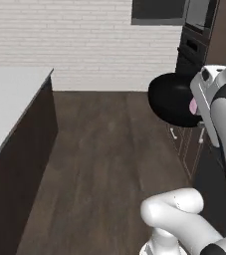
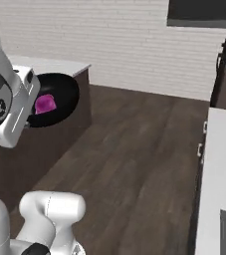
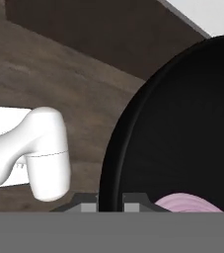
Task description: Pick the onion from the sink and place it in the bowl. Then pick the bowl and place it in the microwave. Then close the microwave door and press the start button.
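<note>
The fingers [image 3: 109,201] are pinched on the rim of the wide glossy black bowl [image 2: 59,97], carrying it above the floor, tilted, so the magenta-pink onion [image 2: 45,104] sits toward its six-o'clock edge.

dark wood floor [image 1: 109,149], white brick wall [image 1: 84,40], grey-topped dark island counter [image 1: 5,104]

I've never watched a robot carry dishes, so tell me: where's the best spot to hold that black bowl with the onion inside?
By its thin rim. The bowl is wide and shallow, so only the edge fits the pincer, one finger each side of the wall, coming from outside the edge. The onion lies inside, clear of that grip.
</note>
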